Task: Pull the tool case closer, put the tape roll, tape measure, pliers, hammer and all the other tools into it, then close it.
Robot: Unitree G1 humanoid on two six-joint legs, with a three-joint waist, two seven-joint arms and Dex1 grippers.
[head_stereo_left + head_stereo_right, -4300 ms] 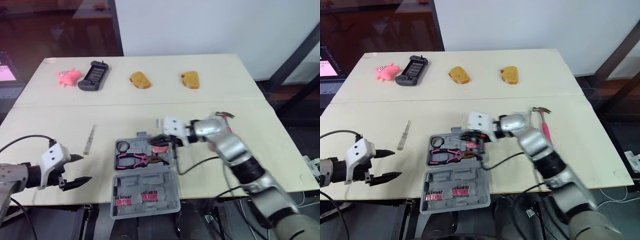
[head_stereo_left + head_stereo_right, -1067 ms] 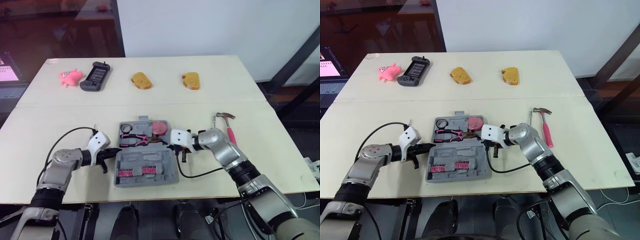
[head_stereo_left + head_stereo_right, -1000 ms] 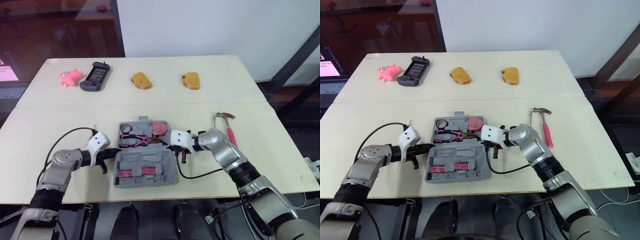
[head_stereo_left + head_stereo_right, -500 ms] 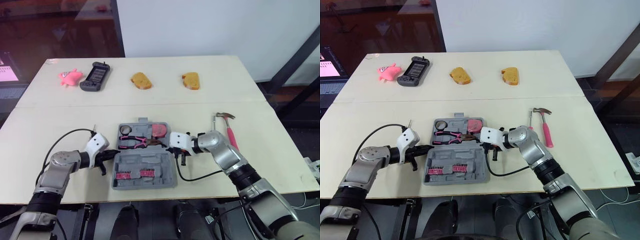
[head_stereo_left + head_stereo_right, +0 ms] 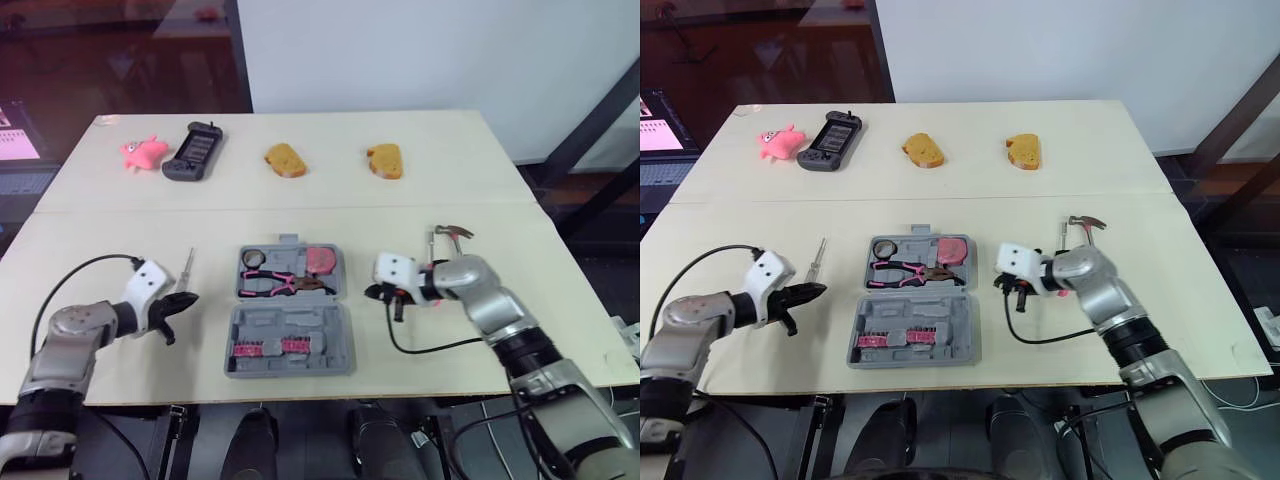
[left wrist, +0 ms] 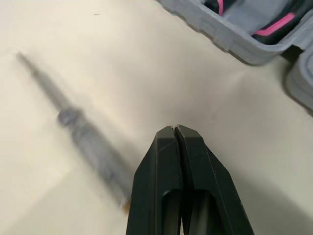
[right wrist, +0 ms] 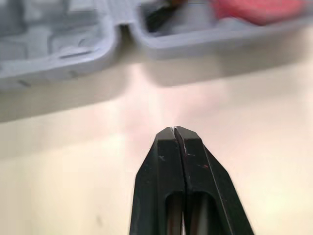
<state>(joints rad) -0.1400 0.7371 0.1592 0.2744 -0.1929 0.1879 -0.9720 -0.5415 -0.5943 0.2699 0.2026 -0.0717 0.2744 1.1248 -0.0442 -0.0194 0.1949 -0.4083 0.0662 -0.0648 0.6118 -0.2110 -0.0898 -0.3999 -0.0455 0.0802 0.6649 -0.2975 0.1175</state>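
In the wrist views the left claw [image 6: 175,128] is clenched empty near the screwdriver [image 6: 73,122], the right claw [image 7: 174,128] clenched empty, facing the edge of the tool case [image 7: 205,38] across bare surface [image 7: 254,112].

Grey tool case [image 5: 290,322] open flat — pliers [image 5: 278,284], pink tape measure [image 5: 320,260] inside, hammer [image 5: 451,232], screwdriver [image 5: 186,267] lying outside

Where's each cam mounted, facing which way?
Left eye view: head, facing down at table; both arms, left pincer and right pincer flanking the tool case.
Right eye view: head, same scene.
Left wrist view: along shut left pincer toward screwdriver.
Right wrist view: along shut right pincer toward tool case.
Shared: tool case in all four.
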